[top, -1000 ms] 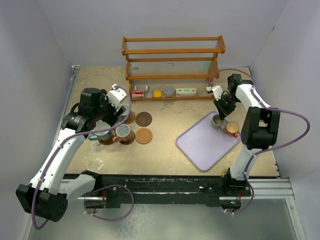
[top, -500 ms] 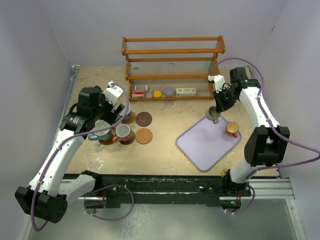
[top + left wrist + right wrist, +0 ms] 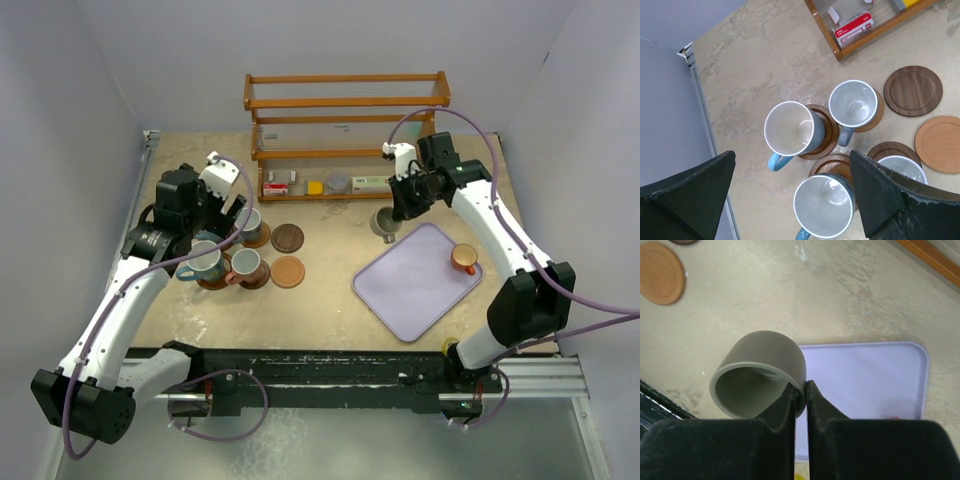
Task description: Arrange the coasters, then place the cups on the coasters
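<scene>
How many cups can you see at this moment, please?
6: blue cup, second blue cup, grey cup and brownish cup on coasters; olive-grey cup in right gripper; orange cup on tray.

Grey speckled mug [image 3: 762,360], lavender tray [image 3: 865,385], orange-brown coaster [image 3: 660,272], dark brown coaster [image 3: 913,91]

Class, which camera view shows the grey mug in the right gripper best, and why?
Right wrist view: the grey mug appears large and close, its rim pinched by the right gripper. The top external view shows it small, hanging beside the lavender tray. The left wrist view misses it.
</scene>
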Controlling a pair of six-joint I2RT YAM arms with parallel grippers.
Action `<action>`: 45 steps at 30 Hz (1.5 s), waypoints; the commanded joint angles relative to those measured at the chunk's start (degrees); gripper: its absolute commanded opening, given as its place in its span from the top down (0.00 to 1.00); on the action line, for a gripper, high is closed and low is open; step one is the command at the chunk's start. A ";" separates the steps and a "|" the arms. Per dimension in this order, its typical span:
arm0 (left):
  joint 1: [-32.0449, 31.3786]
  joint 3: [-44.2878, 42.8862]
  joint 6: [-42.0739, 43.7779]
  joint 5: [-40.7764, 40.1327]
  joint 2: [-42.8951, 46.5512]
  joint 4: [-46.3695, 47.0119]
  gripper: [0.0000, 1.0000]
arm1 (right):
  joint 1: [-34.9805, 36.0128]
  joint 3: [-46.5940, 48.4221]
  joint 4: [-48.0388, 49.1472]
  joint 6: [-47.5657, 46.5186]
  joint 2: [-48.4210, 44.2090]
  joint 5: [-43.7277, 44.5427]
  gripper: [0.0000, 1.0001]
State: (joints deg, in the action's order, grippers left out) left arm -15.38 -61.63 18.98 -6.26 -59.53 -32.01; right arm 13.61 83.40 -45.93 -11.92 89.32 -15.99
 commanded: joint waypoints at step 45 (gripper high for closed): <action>0.35 3.56 -7.14 -3.53 1.28 12.40 0.08 | 31.28 35.90 4.63 43.79 33.87 30.63 1.00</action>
State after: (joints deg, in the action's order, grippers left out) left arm -15.38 -58.63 12.53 -9.72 -60.20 -22.72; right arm 44.73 114.91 -40.62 28.03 123.26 13.98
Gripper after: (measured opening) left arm 0.918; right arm 0.092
